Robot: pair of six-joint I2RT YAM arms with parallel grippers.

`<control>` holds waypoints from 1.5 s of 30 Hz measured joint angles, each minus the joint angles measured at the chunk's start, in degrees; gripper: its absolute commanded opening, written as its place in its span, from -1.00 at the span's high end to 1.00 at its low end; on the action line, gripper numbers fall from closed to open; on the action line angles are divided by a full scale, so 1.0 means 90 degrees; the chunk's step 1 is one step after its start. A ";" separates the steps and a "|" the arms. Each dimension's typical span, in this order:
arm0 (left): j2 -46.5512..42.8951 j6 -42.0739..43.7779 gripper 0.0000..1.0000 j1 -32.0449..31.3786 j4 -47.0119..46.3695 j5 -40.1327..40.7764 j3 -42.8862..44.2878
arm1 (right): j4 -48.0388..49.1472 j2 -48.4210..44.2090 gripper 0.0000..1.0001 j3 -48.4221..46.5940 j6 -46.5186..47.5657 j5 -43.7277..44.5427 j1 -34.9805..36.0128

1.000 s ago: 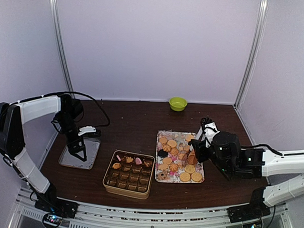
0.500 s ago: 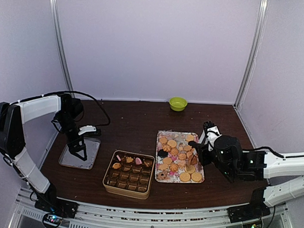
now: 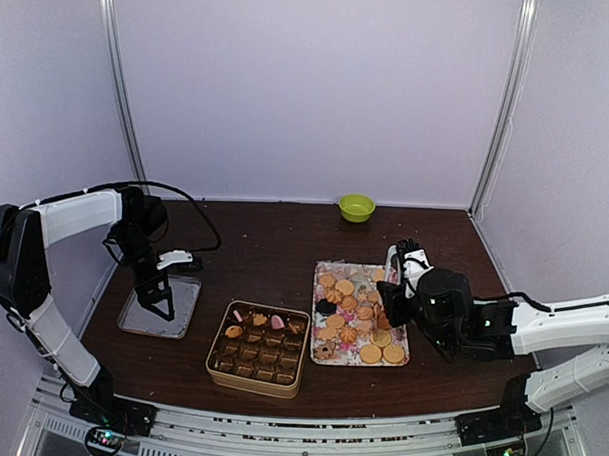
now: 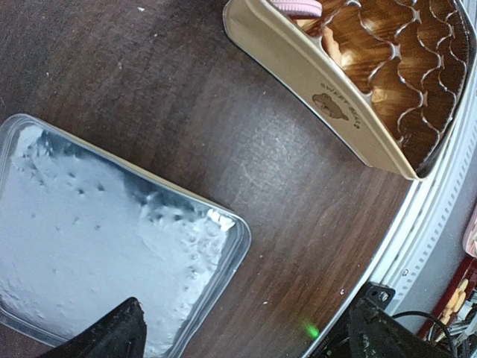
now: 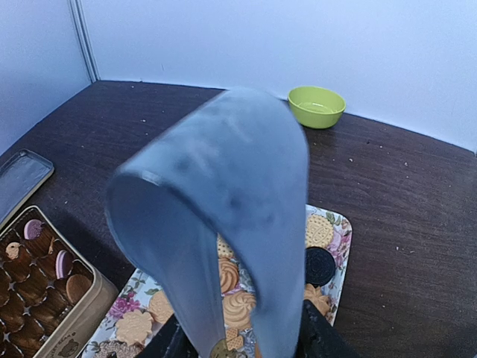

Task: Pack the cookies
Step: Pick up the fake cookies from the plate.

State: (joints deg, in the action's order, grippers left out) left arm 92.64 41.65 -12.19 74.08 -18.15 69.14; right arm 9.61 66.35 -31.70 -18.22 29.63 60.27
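The cookies (image 3: 356,315) lie heaped on a floral tray (image 3: 324,272): golden-tan ones and one dark round one (image 5: 320,265). A few cookies (image 3: 256,319) sit in the far row of the tan tin (image 3: 251,380), whose other brown paper cups look empty. My right gripper (image 3: 386,308) hovers over the tray's right side, shut on blue-grey bent tongs (image 5: 223,186) that arch over the cookies (image 5: 242,309). The tongs' tips are cut off at the frame's edge. My left gripper (image 3: 165,308) is open and empty over a silver lid (image 3: 182,296).
A green bowl (image 3: 356,207) stands at the back of the brown table. The silver lid (image 4: 89,246) lies left of the tin (image 4: 328,104), with a strip of bare table between them. The table's metal front rail (image 4: 440,201) runs close by the tin.
My right gripper with the tongs has shifted slightly over the tray's right side, back a little and then left again. The left arm has not moved.
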 measured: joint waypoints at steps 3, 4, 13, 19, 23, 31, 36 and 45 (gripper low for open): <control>0.0000 0.0000 -0.95 0.0000 0.0007 0.0000 0.0000 | -0.0034 -0.0053 0.14 0.0002 0.0041 -0.0002 0.0002; 0.0000 0.0002 -0.95 0.0000 0.0012 0.0000 0.0000 | -0.0078 -0.0104 0.14 0.0002 0.0058 0.0000 0.0000; 0.0041 0.0000 -0.94 0.0000 0.0073 -0.0010 0.0046 | -0.0126 -0.0818 0.14 0.0002 0.0335 0.0049 -0.0291; 0.0044 0.0000 -0.95 0.0000 0.0102 -0.0010 0.0070 | 0.0158 -0.0665 0.14 0.0005 0.0384 -0.0029 -0.0537; 0.0044 0.0000 -0.95 0.0000 0.0109 -0.0010 0.0070 | 0.0437 -0.0403 0.14 0.0005 0.0408 -0.0168 -0.0687; 0.0044 0.0002 -0.95 0.0000 0.0112 -0.0007 0.0070 | 0.0913 0.0112 0.15 0.0005 0.0542 -0.0367 -0.0896; 0.0044 0.0002 -0.95 0.0000 0.0112 -0.0007 0.0070 | 0.1027 0.0311 0.17 0.0015 0.0549 -0.0459 -0.0942; 0.0044 0.0002 -0.94 0.0000 0.0114 -0.0007 0.0070 | 0.1105 -0.0007 0.25 0.0437 0.0442 -0.0559 -0.0950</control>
State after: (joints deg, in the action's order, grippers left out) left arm 93.03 41.67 -12.19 75.11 -18.22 69.78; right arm 19.55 66.28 -27.77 -14.24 24.60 51.72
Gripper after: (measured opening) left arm 0.973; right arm 0.392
